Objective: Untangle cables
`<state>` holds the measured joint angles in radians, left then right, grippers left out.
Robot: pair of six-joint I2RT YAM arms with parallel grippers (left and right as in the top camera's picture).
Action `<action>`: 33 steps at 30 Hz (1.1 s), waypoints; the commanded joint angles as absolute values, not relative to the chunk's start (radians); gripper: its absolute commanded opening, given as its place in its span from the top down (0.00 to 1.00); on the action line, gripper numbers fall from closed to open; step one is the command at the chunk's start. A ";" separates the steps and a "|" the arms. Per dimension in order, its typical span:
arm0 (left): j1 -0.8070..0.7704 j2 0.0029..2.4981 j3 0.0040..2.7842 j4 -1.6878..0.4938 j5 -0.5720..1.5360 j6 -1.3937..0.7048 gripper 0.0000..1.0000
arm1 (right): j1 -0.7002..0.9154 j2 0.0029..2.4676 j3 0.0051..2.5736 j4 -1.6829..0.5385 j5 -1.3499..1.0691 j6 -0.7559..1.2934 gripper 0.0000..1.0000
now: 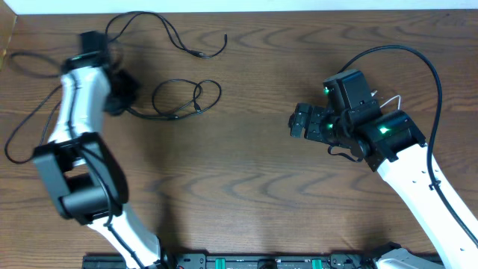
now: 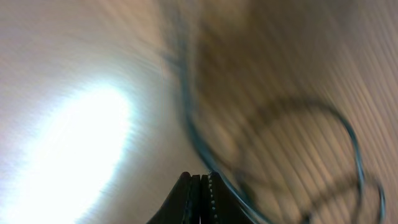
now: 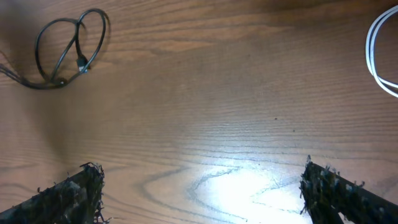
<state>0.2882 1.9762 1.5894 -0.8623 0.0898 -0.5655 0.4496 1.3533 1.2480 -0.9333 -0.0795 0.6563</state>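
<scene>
One black cable lies in loose loops left of the table's middle, with a strand running left to my left gripper. In the blurred left wrist view that gripper is shut, and the cable runs along the outside of its right finger, not visibly between the pads. A second black cable, with its plug, curves along the far edge. Only a bit of the white cable shows, behind the right arm; it also sits at the right edge of the right wrist view. My right gripper stands wide open over bare wood, holding nothing.
Thicker black cables fixed to the arms hang by the left arm and arc over the right arm. The looped black cable lies far off at the upper left of the right wrist view. The table's far edge is close behind.
</scene>
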 commanded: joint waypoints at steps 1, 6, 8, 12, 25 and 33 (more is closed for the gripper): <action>0.456 1.962 1.599 -0.862 0.032 -0.665 0.92 | 0.453 1.361 1.247 -0.936 -0.081 0.630 0.01; 0.683 1.972 1.599 -0.849 0.032 -0.694 0.92 | 0.453 1.362 1.247 -0.920 -0.081 0.630 0.01; 0.730 1.984 1.595 -0.849 0.033 -0.693 0.92 | 0.453 1.362 1.247 -0.912 -0.081 0.631 0.01; 0.775 2.026 1.581 -0.848 0.009 -0.694 0.92 | 0.453 1.362 1.247 -0.884 -0.082 0.631 0.01; 0.848 2.190 1.580 -0.797 -0.117 -0.693 0.92 | 0.453 1.362 1.247 -0.886 -0.082 0.632 0.01; 0.867 2.209 1.581 -0.628 -0.116 -0.490 0.92 | 0.453 1.362 1.247 -0.886 -0.082 0.632 0.01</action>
